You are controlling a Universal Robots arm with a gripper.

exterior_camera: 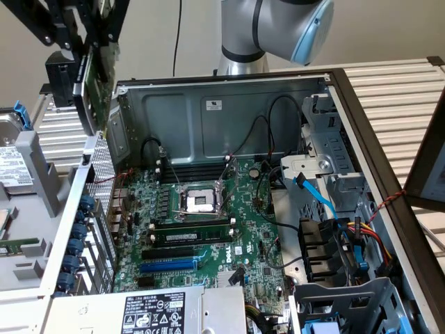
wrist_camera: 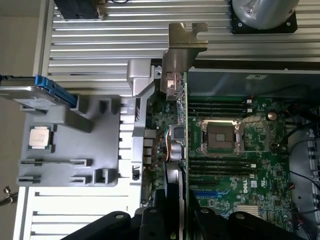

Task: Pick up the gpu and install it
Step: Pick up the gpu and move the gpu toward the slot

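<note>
On the exterior view's left, a hard drive (exterior_camera: 12,163) leans in a grey holder (exterior_camera: 36,174) on the slatted bench (exterior_camera: 389,83); in the wrist view that holder (wrist_camera: 70,150) also carries a loose processor chip (wrist_camera: 40,137). Just beside it, high over the left wall of the open computer case (exterior_camera: 229,104), the pincer (exterior_camera: 87,38) is clamped on the gpu (exterior_camera: 96,87), which hangs edge-on in the air, clear of everything beneath. The wrist view shows the black fingers (wrist_camera: 162,215) pressed on either side of the gpu (wrist_camera: 176,142), its metal bracket (wrist_camera: 186,47) at the far end from them. Further right, the motherboard (exterior_camera: 208,229) lies flat in the case, with its CPU socket (exterior_camera: 198,202) open, a memory stick (exterior_camera: 191,236) seated and a blue slot (exterior_camera: 170,264) bare. On the exterior view's right sit the drive cage (exterior_camera: 327,160) and coloured cables (exterior_camera: 365,236).
</note>
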